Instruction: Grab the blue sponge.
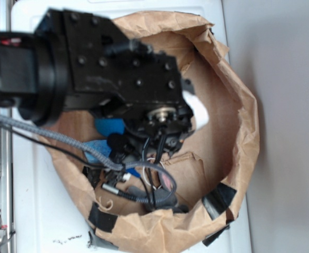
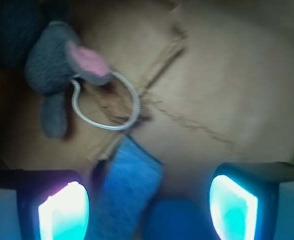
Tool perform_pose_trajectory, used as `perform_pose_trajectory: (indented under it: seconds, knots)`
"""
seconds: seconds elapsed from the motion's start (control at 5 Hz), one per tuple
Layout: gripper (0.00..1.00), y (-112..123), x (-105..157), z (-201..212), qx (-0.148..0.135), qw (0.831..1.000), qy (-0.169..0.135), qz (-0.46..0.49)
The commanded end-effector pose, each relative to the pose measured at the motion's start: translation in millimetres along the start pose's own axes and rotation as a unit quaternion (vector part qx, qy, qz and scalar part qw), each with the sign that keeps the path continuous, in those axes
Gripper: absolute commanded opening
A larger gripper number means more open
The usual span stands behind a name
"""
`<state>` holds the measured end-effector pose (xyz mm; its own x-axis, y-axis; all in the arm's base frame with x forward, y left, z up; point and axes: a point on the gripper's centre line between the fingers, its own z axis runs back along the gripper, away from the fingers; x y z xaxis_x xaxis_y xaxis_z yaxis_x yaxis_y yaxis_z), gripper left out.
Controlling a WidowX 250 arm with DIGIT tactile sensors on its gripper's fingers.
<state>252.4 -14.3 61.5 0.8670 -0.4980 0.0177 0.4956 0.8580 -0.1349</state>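
The gripper (image 2: 148,205) hangs with its fingers spread wide, holding nothing, over the paper bag (image 1: 238,100). The blue sponge (image 2: 129,187) lies at the wrist view's bottom edge, nearer the left-hand finger. Approach step, I'd say: next it needs centring, lowering, then closing.

I see a brown crumpled paper bag (image 1: 238,116) on a white surface (image 1: 38,211); its floor carries the light-blue rectangular sponge (image 2: 129,187), a grey plush mouse (image 2: 51,65) and a darker blue round disc (image 2: 177,220).
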Motion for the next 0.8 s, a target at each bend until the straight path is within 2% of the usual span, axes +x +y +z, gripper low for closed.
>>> perform_pose_trajectory:
  seconds: [0.0,0.2,0.4,0.6]
  knots:
    - [1.00,10.4,8.6,-13.7,0.018,0.999,-0.027,0.009]
    - [1.00,13.9,8.6,-29.4,0.037,0.999,-0.019,0.002]
    - [1.00,13.3,5.6,-40.5,0.043,0.999,-0.006,-0.006]
    - [1.00,10.9,-0.3,-43.9,0.029,0.999,0.010,0.009]
